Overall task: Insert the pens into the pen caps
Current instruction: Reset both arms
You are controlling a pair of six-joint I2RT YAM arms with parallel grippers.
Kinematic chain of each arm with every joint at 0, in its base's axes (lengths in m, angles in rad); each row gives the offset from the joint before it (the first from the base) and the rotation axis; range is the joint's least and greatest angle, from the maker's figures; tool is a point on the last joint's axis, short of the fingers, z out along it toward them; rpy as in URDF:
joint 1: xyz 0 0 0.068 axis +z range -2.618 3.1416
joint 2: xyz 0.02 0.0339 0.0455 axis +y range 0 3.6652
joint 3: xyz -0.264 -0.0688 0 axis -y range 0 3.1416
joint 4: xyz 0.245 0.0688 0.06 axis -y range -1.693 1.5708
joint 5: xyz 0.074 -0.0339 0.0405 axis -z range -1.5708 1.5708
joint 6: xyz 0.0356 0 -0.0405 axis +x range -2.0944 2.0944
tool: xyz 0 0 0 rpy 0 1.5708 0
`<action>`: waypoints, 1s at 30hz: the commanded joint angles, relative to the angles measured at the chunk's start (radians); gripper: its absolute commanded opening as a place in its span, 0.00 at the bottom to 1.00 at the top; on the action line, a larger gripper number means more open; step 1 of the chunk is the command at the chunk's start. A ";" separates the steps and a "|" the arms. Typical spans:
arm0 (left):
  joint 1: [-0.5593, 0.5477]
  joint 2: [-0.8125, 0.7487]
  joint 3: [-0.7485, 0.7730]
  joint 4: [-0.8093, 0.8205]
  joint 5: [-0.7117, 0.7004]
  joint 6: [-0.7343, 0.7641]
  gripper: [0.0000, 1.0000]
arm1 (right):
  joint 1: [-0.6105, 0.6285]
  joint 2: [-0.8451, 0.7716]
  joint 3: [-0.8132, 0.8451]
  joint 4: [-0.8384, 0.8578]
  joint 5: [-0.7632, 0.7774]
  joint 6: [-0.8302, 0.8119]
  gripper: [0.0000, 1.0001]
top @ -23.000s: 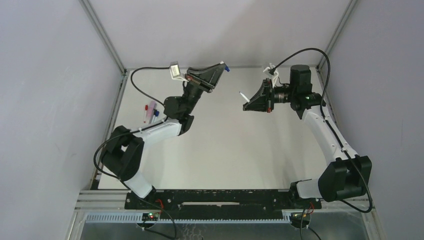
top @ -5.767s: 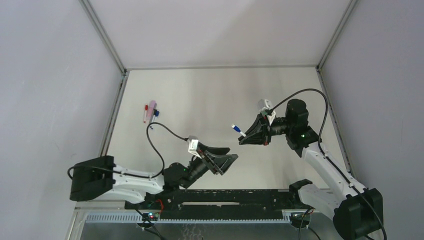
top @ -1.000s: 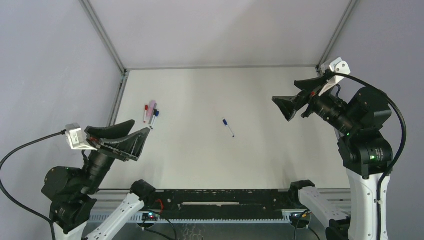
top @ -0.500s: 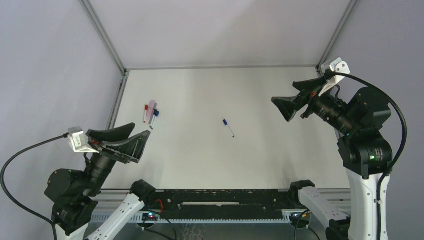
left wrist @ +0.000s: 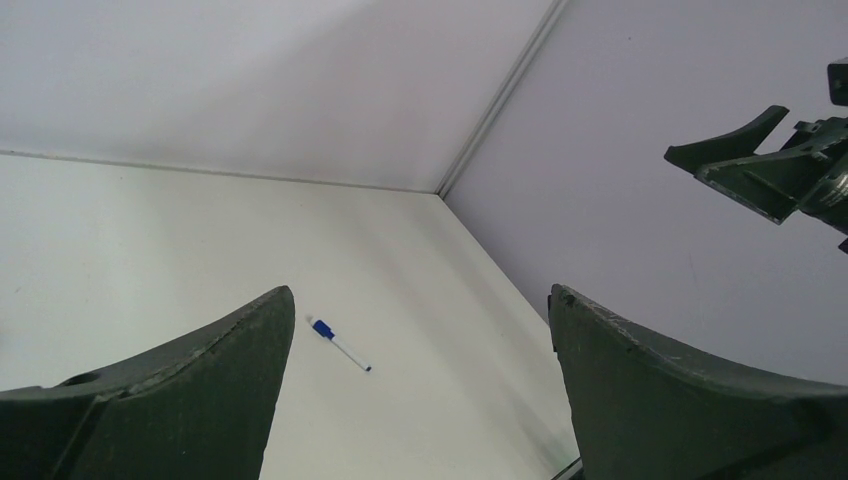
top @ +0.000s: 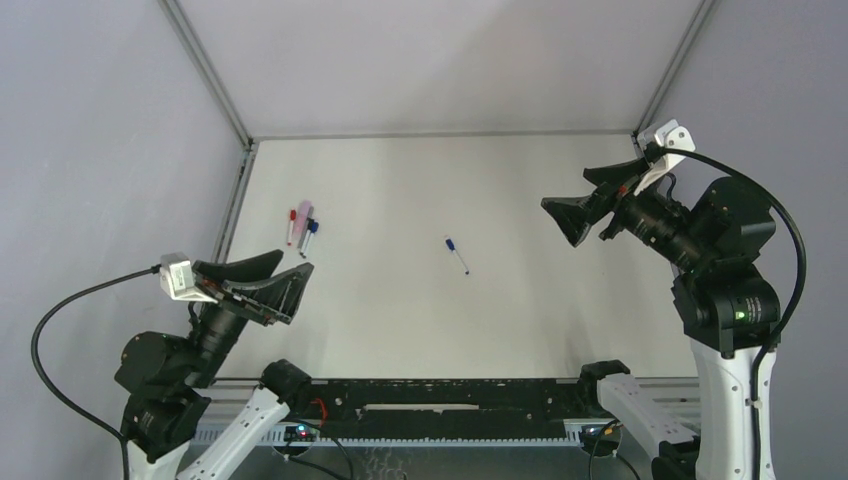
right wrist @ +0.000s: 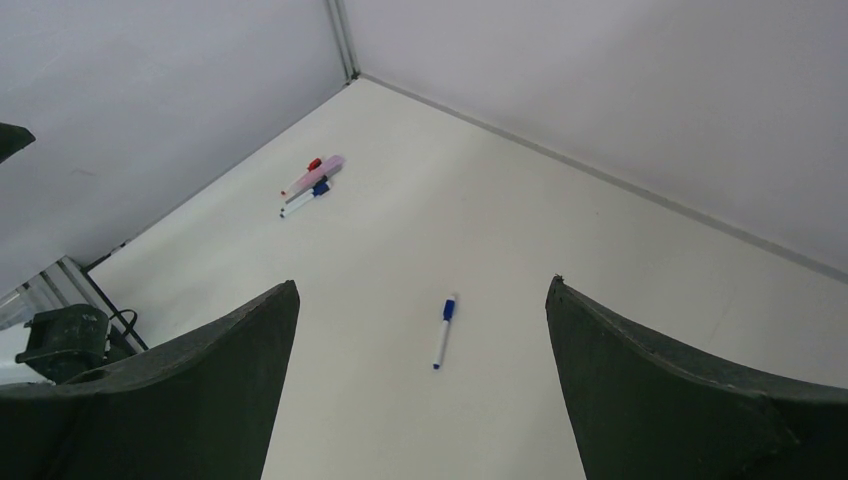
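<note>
One thin blue-and-white pen (top: 457, 255) lies alone and flat near the middle of the tabletop (top: 400, 330), its blue end toward the far side. Whether that blue end is a seated cap is too small to tell. Well apart, by the left edge, is a tight bunch (top: 301, 222): pink marker (right wrist: 326, 168), a red piece, a blue piece and a white stick, touching or nearly so. Caps on or off there: cannot say.

Left claw (top: 297, 261) hangs raised over the near left corner, fingers spread wide, nothing between them. Right claw (top: 568, 195) is high at the right side, likewise spread and empty. Both are well clear of every pen.

Judgement: no pen in hand. If any pairs are uncapped, all the pickup lies ahead.

Risks from here:
- The lone pen is thin and round on a smooth surface. Broad fingers closing off-centre would likely roll or skid it away.
- The bunch is packed. A pinch there could catch two pieces or scatter the rest.
- The bunch sits close to the left wall (top: 120, 150). A steep approach may clip it.
- Cap mouths are small. With a slight tilt between the two claws, the tip jams on the rim.
</note>
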 commanded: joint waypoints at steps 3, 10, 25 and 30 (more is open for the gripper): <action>0.006 -0.015 -0.031 0.036 0.004 -0.020 1.00 | -0.004 -0.011 -0.014 0.026 0.019 0.010 1.00; 0.006 -0.024 -0.045 0.035 -0.005 -0.019 1.00 | -0.004 -0.011 -0.020 0.029 0.023 0.009 1.00; 0.006 -0.028 -0.062 0.016 -0.022 -0.008 1.00 | -0.004 -0.008 -0.044 0.048 0.018 0.008 1.00; 0.006 -0.033 -0.070 0.016 -0.023 -0.009 1.00 | -0.004 -0.009 -0.050 0.051 0.019 0.007 1.00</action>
